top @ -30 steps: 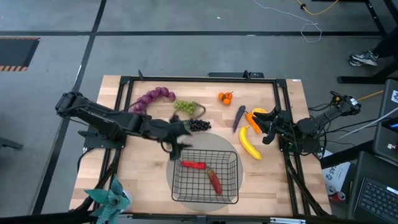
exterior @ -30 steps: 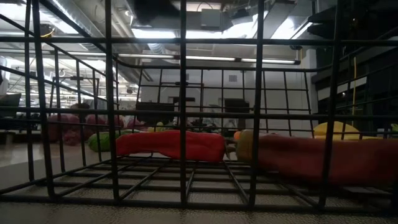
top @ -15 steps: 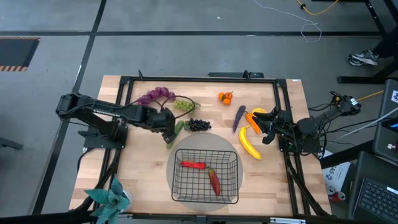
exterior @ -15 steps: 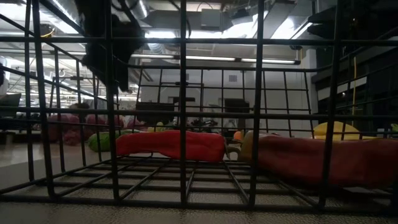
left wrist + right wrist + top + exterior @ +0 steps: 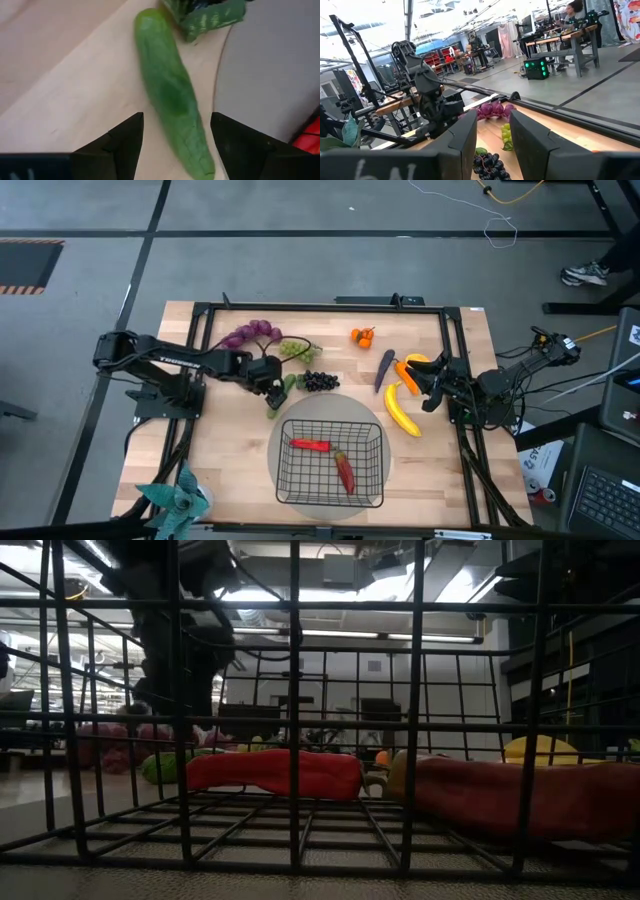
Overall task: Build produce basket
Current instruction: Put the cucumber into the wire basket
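The black wire basket (image 5: 333, 467) stands on a round grey mat and holds a red chili (image 5: 310, 445) and a second red piece (image 5: 345, 472). My left gripper (image 5: 271, 377) is open and low over the green cucumber (image 5: 282, 389), which lies on the table by the basket's far left corner. In the left wrist view the cucumber (image 5: 170, 95) runs between the two fingers of the left gripper (image 5: 175, 145), apart from both. My right gripper (image 5: 430, 385) waits open at the table's right, beside the banana (image 5: 401, 411).
Purple grapes (image 5: 250, 334), green grapes (image 5: 298, 350) and dark grapes (image 5: 320, 381) lie just beyond the cucumber. Tangerines (image 5: 362, 336), an eggplant (image 5: 385, 369) and an orange pepper (image 5: 405, 373) lie at the far right. A teal plant (image 5: 176, 498) stands at the near left corner.
My left gripper has gone from above the basket's far left corner toward the table's far left and down, and now stands over the cucumber. The produce and the basket have kept still.
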`<state>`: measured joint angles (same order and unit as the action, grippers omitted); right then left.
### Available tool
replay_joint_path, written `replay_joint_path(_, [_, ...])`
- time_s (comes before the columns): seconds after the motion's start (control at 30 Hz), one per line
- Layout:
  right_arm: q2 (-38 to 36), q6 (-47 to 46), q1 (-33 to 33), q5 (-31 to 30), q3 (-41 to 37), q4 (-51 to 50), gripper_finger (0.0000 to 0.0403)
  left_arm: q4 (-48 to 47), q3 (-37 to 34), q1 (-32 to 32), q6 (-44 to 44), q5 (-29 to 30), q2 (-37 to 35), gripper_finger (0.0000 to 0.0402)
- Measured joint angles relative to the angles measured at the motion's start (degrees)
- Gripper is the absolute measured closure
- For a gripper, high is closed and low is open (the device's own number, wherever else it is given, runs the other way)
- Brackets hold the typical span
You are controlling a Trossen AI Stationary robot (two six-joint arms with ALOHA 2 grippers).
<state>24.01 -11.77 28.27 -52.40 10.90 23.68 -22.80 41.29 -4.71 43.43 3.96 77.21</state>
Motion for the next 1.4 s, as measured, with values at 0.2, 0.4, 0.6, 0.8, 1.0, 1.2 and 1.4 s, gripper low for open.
replay_joint_path(0.2, [-0.02, 0.00, 0.00, -0.02, 0.00, -0.45, 0.0283, 7.98, -3.88, 1.80, 1.43, -1.82, 0.11, 0.0176])
replay_joint_path(0.4, [0.00, -0.13, -0.01, -0.02, 0.00, -0.46, 0.0283, 9.15, -4.73, 3.68, 1.40, 0.93, 1.35, 0.0176])
replay_joint_path(0.6, [-0.02, -0.17, -0.02, -0.02, 0.00, -0.46, 0.0283, 10.06, -4.88, 4.09, 2.48, 1.26, 6.91, 0.0176])
replay_joint_path(0.8, [-0.02, -0.17, -0.02, -0.04, 0.00, -0.43, 0.0283, 9.92, -4.41, 4.18, 5.50, 3.09, 11.04, 0.0176])
replay_joint_path(1.0, [-0.01, -0.19, -0.02, -0.02, 0.00, -0.46, 0.0283, 10.11, -4.83, 4.11, 5.54, 4.19, 10.69, 0.0211])
replay_joint_path(1.2, [0.00, -0.20, -0.02, -0.02, 0.00, -1.44, 0.0283, 10.03, -4.32, 4.13, 5.95, 5.73, 10.03, 0.0316])
replay_joint_path(1.4, [0.00, -0.20, -0.02, -0.02, 0.00, -1.46, 0.0283, 8.48, 0.04, 3.45, 1.15, 7.90, 10.42, 0.0321])
